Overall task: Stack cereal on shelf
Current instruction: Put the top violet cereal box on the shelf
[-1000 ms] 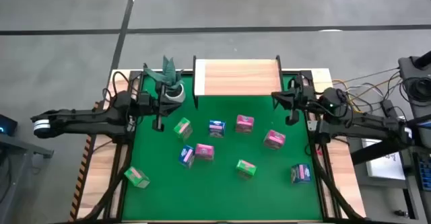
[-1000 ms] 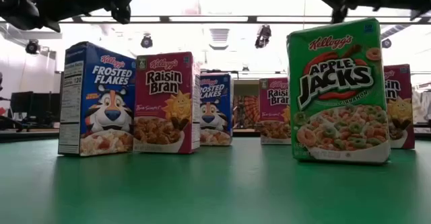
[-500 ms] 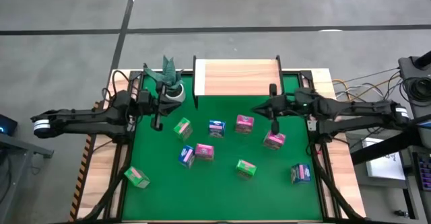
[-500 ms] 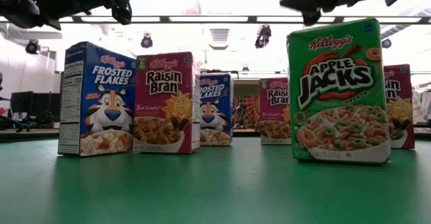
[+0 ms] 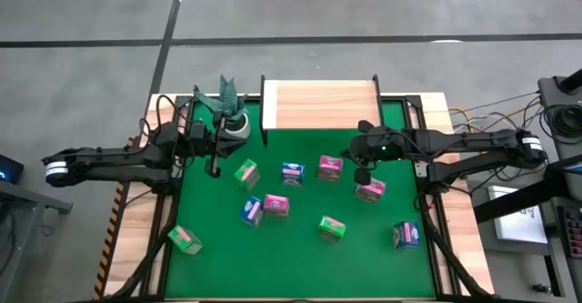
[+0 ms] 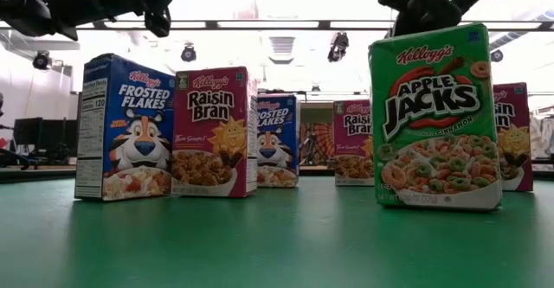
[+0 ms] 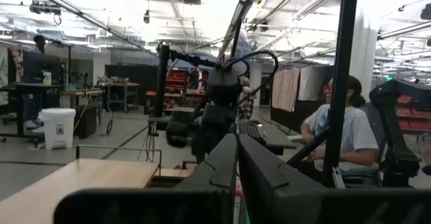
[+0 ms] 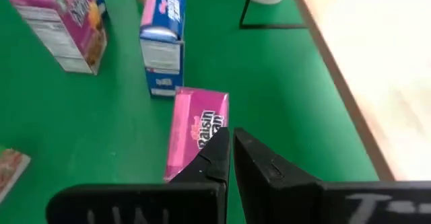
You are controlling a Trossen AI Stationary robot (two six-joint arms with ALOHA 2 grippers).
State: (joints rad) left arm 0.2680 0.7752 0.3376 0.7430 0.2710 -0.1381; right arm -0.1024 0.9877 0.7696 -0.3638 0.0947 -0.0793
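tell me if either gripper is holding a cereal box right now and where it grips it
Nothing is held. The right gripper hangs shut above the mat between two pink cereal boxes; the left gripper waits shut beside a green box.

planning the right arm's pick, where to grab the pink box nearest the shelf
Come from above and close the right pincer across the thin depth of the pink box near its top: it stands upright, its printed faces broad.
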